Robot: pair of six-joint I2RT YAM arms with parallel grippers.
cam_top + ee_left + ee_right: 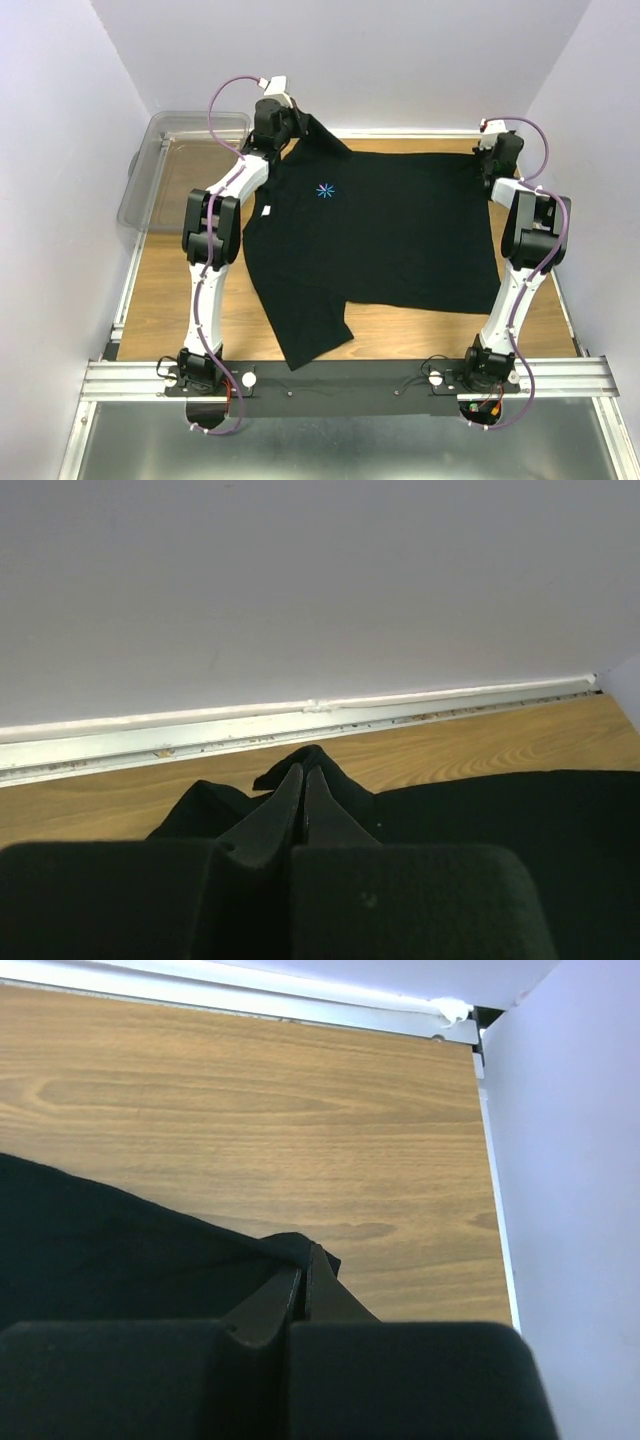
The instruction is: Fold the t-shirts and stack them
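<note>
One black t-shirt (380, 225) lies spread across the wooden table, with a small blue star print and a white label near its left side; one sleeve hangs toward the near edge. My left gripper (290, 125) is shut on the shirt's far left corner, and the cloth (315, 760) bunches at the fingertips. My right gripper (488, 160) is shut on the far right corner, with the cloth (290, 1250) pinched between the fingers. The shirt stretches between the two grippers along the far side.
A clear plastic bin (160, 165) stands at the far left, on the table. An aluminium rail (300, 725) runs along the back wall. The right wall (570, 1160) is close to my right gripper. Bare wood (160, 300) shows left of the shirt.
</note>
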